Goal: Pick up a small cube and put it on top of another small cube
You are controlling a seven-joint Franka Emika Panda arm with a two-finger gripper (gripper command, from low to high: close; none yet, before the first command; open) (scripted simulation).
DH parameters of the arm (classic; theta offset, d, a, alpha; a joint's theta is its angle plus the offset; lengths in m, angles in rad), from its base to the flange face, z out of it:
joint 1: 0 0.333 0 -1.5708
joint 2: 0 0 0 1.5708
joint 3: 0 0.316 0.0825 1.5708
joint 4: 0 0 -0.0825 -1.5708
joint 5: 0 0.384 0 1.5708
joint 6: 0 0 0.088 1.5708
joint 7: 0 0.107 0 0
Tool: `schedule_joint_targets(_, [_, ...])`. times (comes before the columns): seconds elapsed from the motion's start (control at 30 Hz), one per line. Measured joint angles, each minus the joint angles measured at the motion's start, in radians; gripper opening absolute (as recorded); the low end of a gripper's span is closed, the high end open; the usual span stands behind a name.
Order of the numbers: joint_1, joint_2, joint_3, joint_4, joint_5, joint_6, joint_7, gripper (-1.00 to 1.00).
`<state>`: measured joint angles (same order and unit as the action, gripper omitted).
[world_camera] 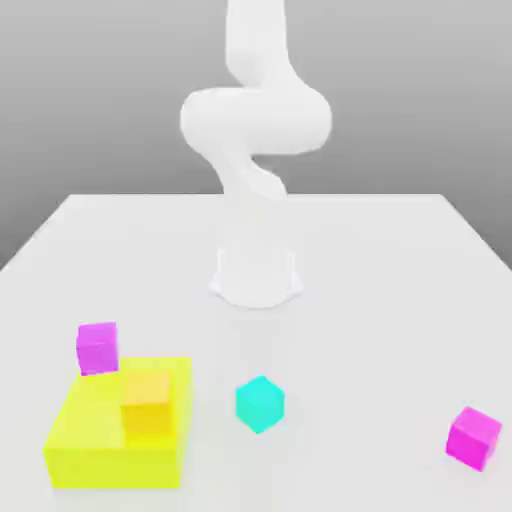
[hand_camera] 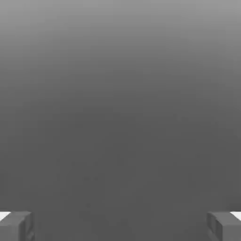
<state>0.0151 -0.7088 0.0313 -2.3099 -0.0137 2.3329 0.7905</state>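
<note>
At the exterior view's lower right, nearest the camera, the small cube sits alone on the white surface. The yellow block carries an orange cube; centre-low stands the teal cube. A purplish cube touches the block's far corner. Beyond, the arm rises. The fingers are spread wide.

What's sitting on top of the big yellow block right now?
An orange cube rests on the yellow block. A magenta cube sits at its far corner, though whether on the block or behind it on the table is unclear.
</note>
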Motion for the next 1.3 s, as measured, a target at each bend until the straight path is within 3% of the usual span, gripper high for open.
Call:
schedule_joint_targets(0.63, [0.154, 0.695, 0.227, -0.075, -0.145, 0.25, -0.042, 0.0])
schedule_joint_targets(0.9, [0.245, 0.984, 0.271, -0.105, -0.197, 0.356, -0.065, 0.0])
schedule_joint_targets(1.03, [0.306, 1.129, 0.21, -0.08, -0.269, 0.456, -0.016, 0.0])
schedule_joint_targets(1.07, [0.322, 1.164, 0.19, -0.072, -0.289, 0.482, -0.001, -1.0])
schedule_joint_targets(1.3, [0.327, 1.172, 0.186, -0.071, -0.294, 0.488, 0.003, -1.0])
